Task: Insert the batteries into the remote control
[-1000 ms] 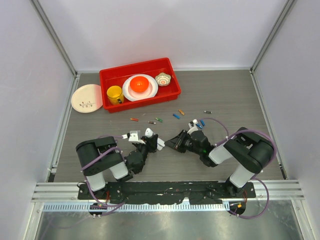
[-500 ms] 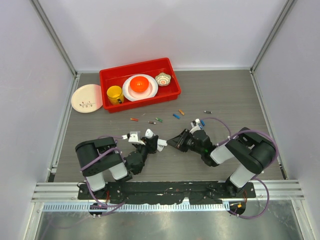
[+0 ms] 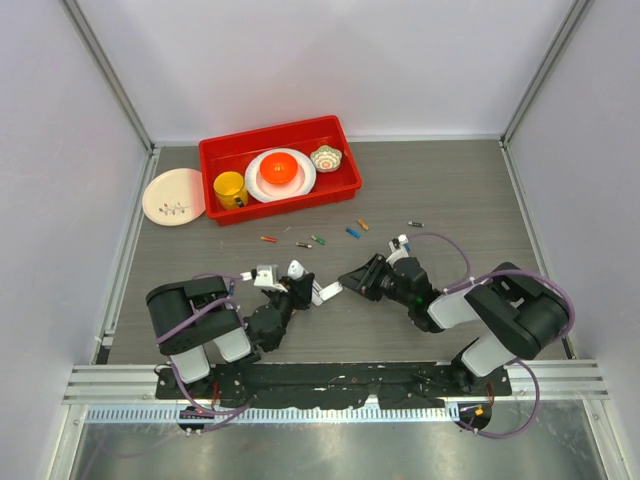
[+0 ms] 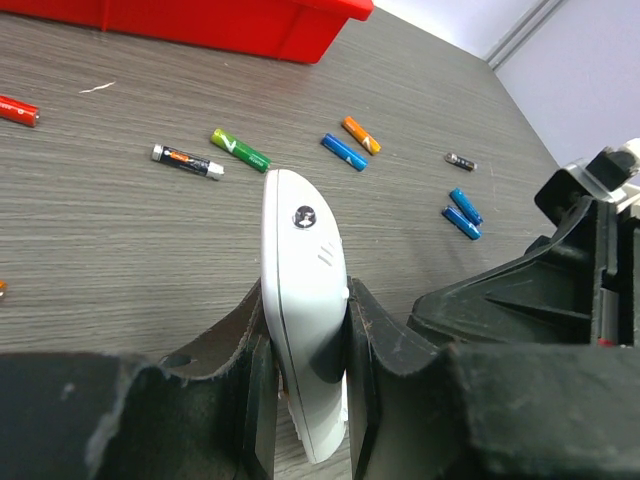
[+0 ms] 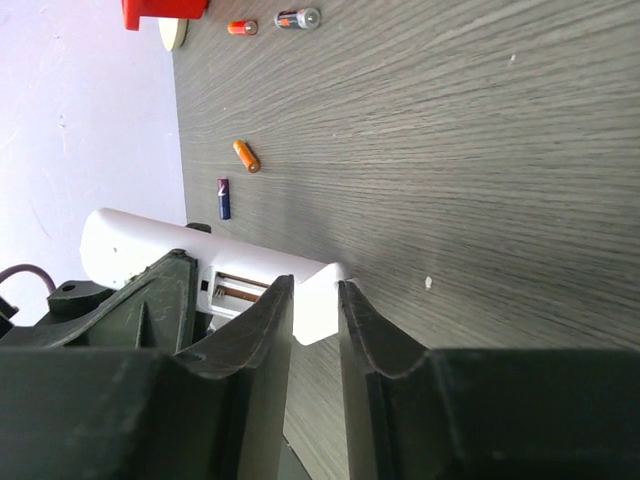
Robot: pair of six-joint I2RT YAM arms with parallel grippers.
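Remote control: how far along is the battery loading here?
Done: the remote control is clamped in the left gripper, and its compartment looks open in the right wrist view. In hand: the right gripper sits at the remote's detached battery cover, with no battery visible between its fingers. Left: the batteries lie loose on the table, so picking and seating them remain.

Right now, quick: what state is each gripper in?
Left gripper: closed on the slim white plastic remote control.
Right gripper: partly open at the remote's detached battery cover; whether it grips anything cannot be told.
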